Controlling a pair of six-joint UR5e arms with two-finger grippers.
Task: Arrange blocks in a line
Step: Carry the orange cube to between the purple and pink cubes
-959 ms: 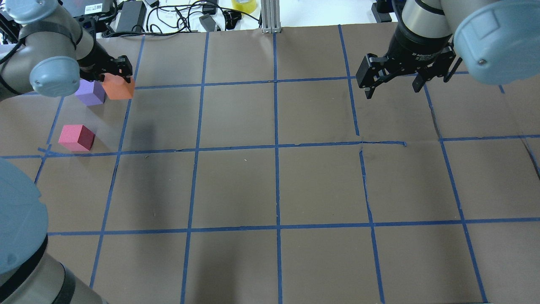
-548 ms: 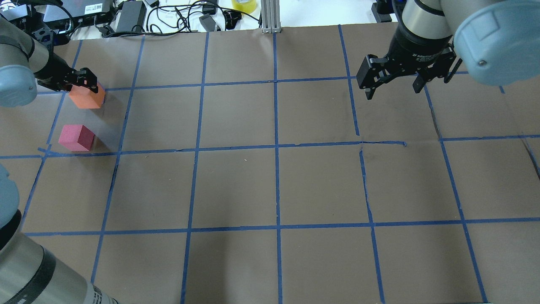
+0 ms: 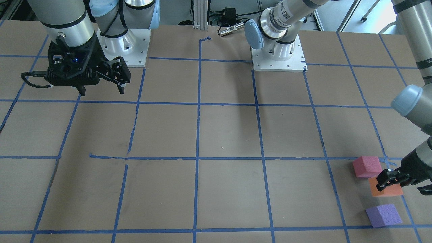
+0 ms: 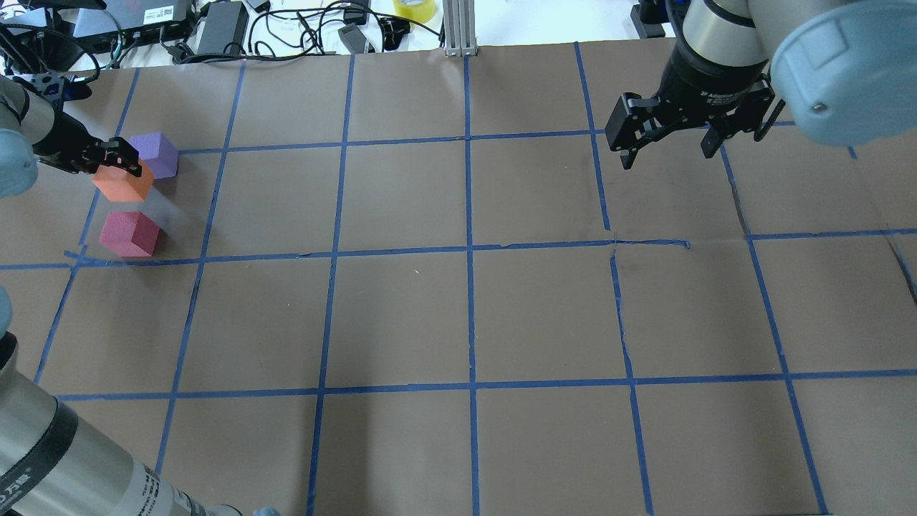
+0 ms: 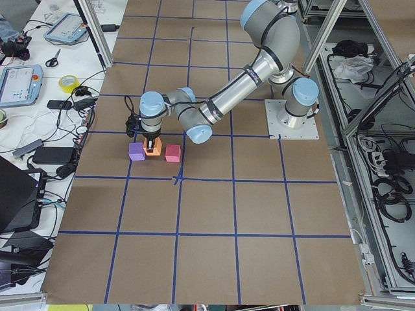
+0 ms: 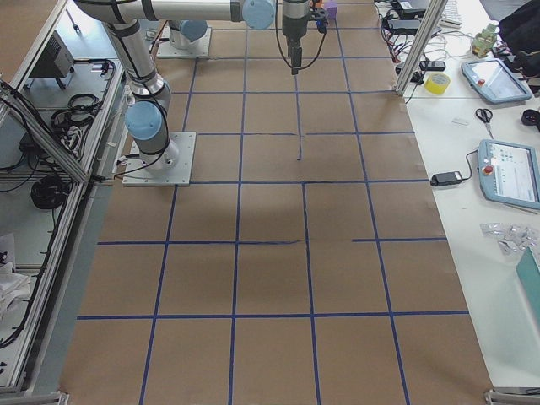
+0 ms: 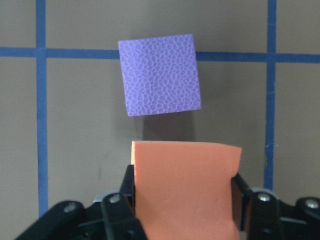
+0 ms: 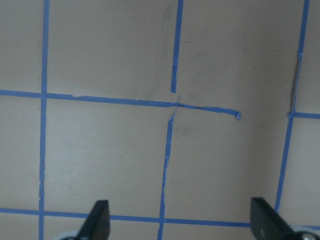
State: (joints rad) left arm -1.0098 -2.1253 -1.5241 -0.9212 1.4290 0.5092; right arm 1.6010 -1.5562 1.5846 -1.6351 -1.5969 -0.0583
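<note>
My left gripper (image 4: pixel 107 159) is shut on the orange block (image 4: pixel 122 183) at the table's far left. The block is between the purple block (image 4: pixel 156 154) and the pinkish-red block (image 4: pixel 129 233), close to both. In the left wrist view the orange block (image 7: pixel 185 190) is between the fingers, with the purple block (image 7: pixel 160 75) just ahead and a small gap between them. In the front-facing view the pinkish-red (image 3: pixel 366 166), orange (image 3: pixel 386 189) and purple (image 3: pixel 383 215) blocks form a rough row. The orange block is held clear of the table. My right gripper (image 4: pixel 666 150) is open and empty, high at the far right.
Blue tape lines (image 4: pixel 469 251) grid the brown table. Cables, power bricks (image 4: pixel 222 29) and a yellow tape roll (image 4: pixel 414 8) lie beyond the far edge, beside an aluminium post (image 4: pixel 458 29). The right wrist view shows only table under the open fingers (image 8: pixel 97 222).
My left gripper has carried the orange block left and nearer, from beside the purple block to between purple and pinkish-red. The purple block shows again. The right arm has not moved.
</note>
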